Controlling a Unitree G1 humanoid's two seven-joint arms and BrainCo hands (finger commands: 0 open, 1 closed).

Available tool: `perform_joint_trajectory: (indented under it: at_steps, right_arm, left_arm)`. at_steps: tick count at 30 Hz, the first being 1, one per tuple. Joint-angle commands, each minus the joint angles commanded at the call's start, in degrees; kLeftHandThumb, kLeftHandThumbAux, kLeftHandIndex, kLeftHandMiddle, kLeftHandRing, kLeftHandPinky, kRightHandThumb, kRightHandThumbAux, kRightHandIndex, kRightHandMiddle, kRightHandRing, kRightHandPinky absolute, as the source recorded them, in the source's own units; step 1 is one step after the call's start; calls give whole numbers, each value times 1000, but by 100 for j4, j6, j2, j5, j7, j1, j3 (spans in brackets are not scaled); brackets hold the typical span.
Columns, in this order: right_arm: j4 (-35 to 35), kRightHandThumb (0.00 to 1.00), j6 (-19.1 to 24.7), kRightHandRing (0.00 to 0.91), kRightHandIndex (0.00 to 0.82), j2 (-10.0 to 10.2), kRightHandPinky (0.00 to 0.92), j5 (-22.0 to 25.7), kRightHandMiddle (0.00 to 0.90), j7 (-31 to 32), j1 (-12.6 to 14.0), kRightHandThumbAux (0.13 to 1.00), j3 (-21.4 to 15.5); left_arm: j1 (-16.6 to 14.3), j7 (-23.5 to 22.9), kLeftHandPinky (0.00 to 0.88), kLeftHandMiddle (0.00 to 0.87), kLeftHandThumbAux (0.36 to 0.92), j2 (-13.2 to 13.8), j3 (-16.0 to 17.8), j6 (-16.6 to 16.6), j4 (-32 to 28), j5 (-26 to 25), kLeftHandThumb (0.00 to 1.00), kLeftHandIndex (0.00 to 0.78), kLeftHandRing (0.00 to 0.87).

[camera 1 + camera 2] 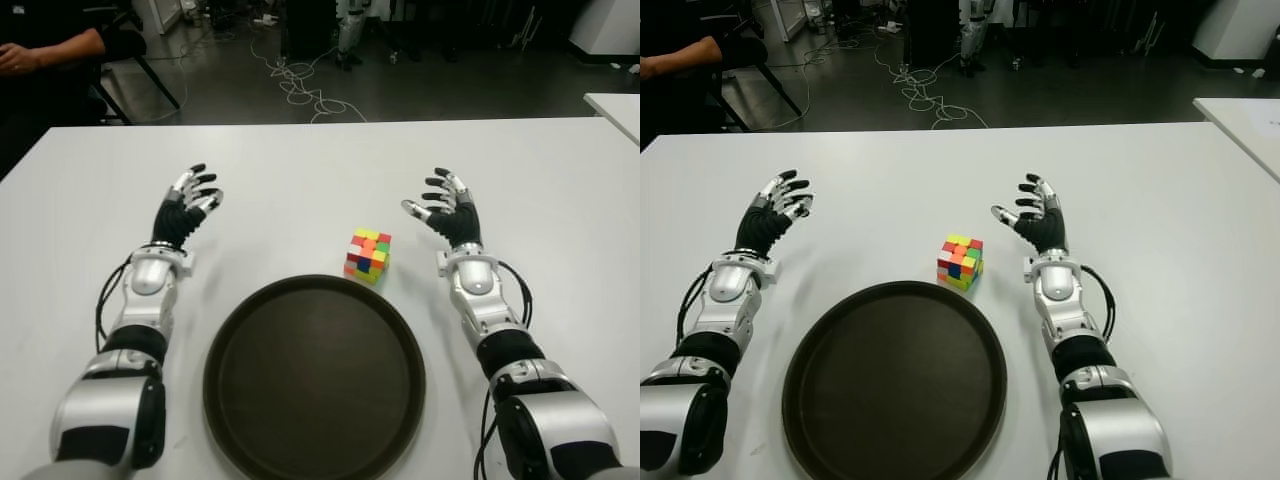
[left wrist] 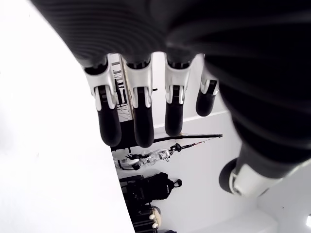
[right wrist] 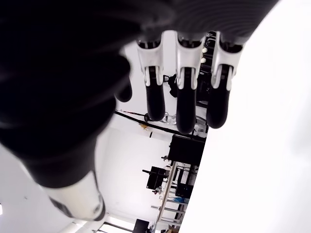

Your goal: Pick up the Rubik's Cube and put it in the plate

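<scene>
Both hands gape empty; right hand (image 1: pixel 447 208) beside Rubik's Cube (image 1: pixel 368 254) could nudge it, perhaps off plate (image 1: pixel 250 330) side.

Both forearms extend forward over the white table (image 1: pixel 300 170), the left hand (image 1: pixel 187 204) toward its left edge and the right hand (image 1: pixel 447 207) right of centre, each with fingers spread, apparently holding nothing, palms facing inward.
</scene>
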Motion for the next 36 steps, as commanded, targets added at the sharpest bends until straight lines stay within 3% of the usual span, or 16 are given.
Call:
perform_joint_trajectory:
  at_steps: [11,20,36]
  right_arm:
    - [47,165,27,289,191,3,350,38,257,70,-44,799,-25]
    - [36,166,25,286,177,11,349,82,244,123,-63,813,-58]
    - [217,169,-80,280,186,-4,340,185,239,117,-163,816,-140]
  left_arm:
    - [-14,82,261,207,639,11,-13,-47,12,48,168,116,222]
    - [-23,49,259,193,670,25,-17,-77,-19,76,169,108,207]
    - [-54,-5,274,204,635,20,5,-80,6,66,172,114,228]
